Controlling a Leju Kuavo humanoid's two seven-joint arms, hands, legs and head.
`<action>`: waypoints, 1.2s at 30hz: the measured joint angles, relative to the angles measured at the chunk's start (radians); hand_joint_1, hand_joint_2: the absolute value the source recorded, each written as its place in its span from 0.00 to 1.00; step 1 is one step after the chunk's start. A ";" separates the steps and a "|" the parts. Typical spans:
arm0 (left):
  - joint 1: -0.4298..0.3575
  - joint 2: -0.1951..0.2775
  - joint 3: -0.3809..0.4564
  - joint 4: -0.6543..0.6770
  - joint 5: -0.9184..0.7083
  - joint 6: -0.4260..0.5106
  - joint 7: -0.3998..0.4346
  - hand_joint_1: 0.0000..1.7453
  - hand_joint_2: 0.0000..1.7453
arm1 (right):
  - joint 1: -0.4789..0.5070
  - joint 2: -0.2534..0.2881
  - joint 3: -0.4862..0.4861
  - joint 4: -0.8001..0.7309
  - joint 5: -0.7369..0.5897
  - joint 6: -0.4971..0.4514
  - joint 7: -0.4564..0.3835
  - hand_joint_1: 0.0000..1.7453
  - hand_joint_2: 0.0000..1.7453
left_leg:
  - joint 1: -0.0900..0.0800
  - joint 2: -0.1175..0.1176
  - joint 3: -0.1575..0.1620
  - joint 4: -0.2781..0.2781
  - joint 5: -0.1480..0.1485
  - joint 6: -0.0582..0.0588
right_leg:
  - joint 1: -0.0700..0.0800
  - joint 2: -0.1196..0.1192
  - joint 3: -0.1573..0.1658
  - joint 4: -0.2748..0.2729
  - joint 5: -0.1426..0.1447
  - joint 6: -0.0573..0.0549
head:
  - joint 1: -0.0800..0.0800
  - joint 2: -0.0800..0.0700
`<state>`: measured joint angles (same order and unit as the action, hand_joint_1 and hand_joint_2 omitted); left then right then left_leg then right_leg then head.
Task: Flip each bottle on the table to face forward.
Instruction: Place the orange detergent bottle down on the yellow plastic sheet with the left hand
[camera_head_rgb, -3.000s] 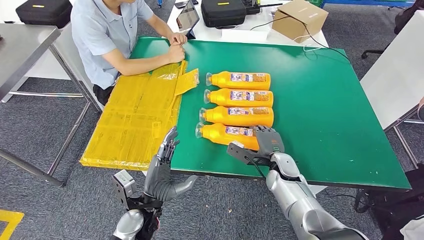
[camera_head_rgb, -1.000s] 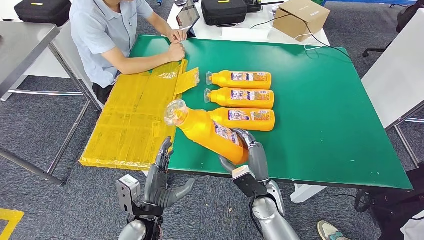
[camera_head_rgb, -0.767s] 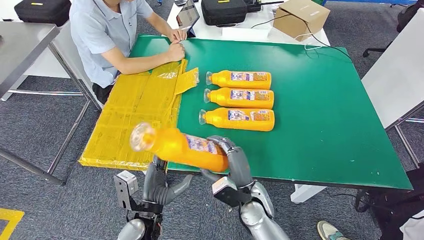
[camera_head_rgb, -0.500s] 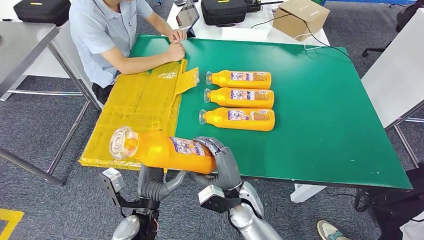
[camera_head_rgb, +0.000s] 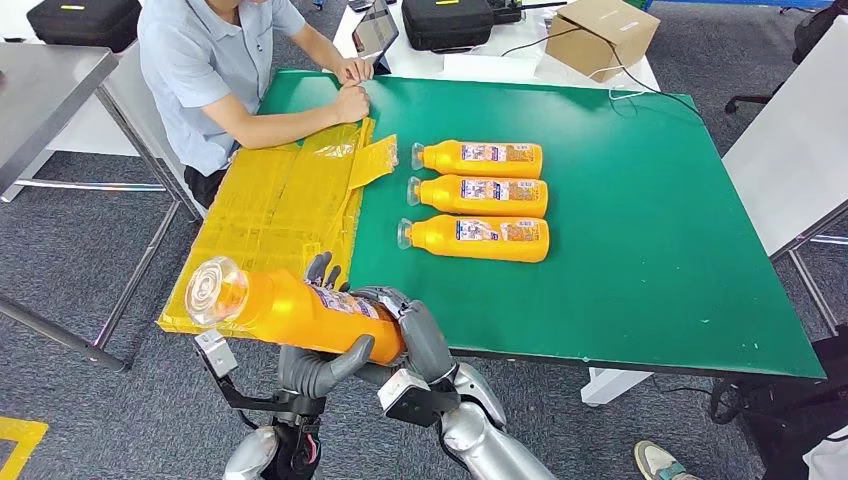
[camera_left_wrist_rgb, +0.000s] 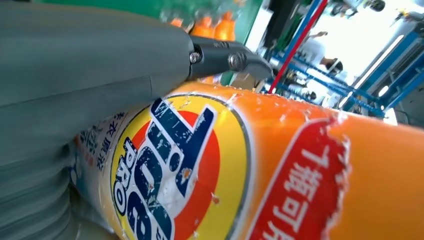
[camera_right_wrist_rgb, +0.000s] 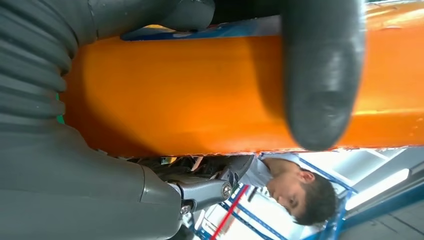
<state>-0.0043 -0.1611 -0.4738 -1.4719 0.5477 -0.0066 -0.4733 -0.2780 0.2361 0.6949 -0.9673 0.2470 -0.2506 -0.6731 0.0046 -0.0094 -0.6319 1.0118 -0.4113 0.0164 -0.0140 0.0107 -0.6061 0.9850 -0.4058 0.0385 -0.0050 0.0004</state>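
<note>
R hand (camera_head_rgb: 415, 335) is gripping the 4th bottle (camera_head_rgb: 290, 310) by its base, now carrying it off the table (camera_head_rgb: 640, 200) edge toward L hand (camera_head_rgb: 320, 355), which is cupping under it w/ fingers closing. Handover for the flip is starting; other 3 bottles (camera_head_rgb: 478, 196) are lying in a row untouched.

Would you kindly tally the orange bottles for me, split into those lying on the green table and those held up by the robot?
Orange bottles lying on the green table: 3 (far bottle, middle bottle, near bottle)
Orange bottles held off the table: 1 (held bottle, gripped by the right hand, with the left hand beneath it)
Total: 4
</note>
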 joint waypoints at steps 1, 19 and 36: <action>0.001 0.002 0.000 0.000 0.016 -0.017 0.010 0.00 1.00 | -0.002 0.001 0.000 0.009 -0.007 0.000 -0.001 1.00 1.00 | 0.000 0.000 0.000 0.000 0.000 0.000 | 0.000 0.000 0.000 0.000 0.000 0.000 | 0.000 0.000; -0.001 0.016 0.005 0.035 -0.014 -0.017 0.061 1.00 1.00 | -0.003 0.010 -0.019 0.090 0.013 -0.024 0.027 0.80 1.00 | 0.000 0.000 -0.001 0.000 0.000 0.000 | 0.000 0.000 -0.001 0.000 0.000 0.000 | 0.000 0.000; -0.067 -0.012 0.035 0.104 0.006 0.120 0.087 1.00 1.00 | -0.005 0.013 0.010 0.141 -0.013 0.002 0.011 0.00 0.00 | 0.000 0.000 -0.002 0.000 0.000 0.000 | 0.000 0.000 -0.001 0.000 0.000 0.000 | 0.000 0.000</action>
<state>-0.0710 -0.1731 -0.4392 -1.3679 0.5532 0.1131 -0.3866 -0.2832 0.2492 0.7050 -0.8259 0.2343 -0.2487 -0.6624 0.0045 -0.0096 -0.6337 1.0118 -0.4111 0.0165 -0.0143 0.0106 -0.6075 0.9850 -0.4057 0.0386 -0.0050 0.0004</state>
